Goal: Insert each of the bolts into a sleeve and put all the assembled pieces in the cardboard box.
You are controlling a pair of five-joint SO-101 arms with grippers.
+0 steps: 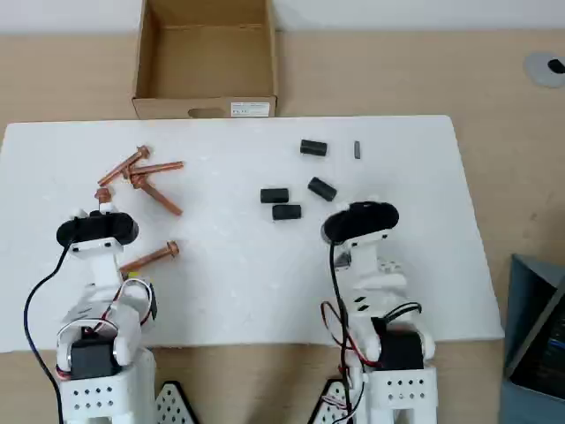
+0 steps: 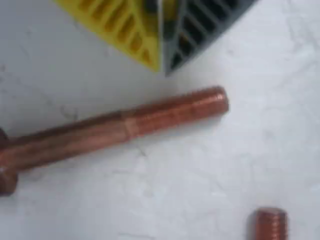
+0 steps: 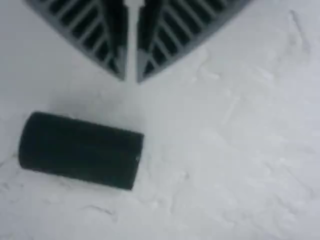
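Observation:
Several copper bolts (image 1: 141, 172) lie in a loose heap at the left of the white board, and one more bolt (image 1: 150, 256) lies apart, nearer the front. Several black sleeves (image 1: 274, 195) are scattered at the middle. The open cardboard box (image 1: 141, 62) stands behind the board with nothing in it. My left gripper (image 2: 162, 67), with one yellow and one black finger, is shut just above the board, close to the threaded end of a bolt (image 2: 115, 127). My right gripper (image 3: 131, 75) is shut with nothing in it, and a sleeve (image 3: 80, 150) lies on its side close by.
The left arm (image 1: 97, 230) stands over the board's left part, the right arm (image 1: 360, 221) over the middle right. A second bolt tip (image 2: 270, 225) shows in the left wrist view. A dark bin (image 1: 538, 336) sits off the board at the right.

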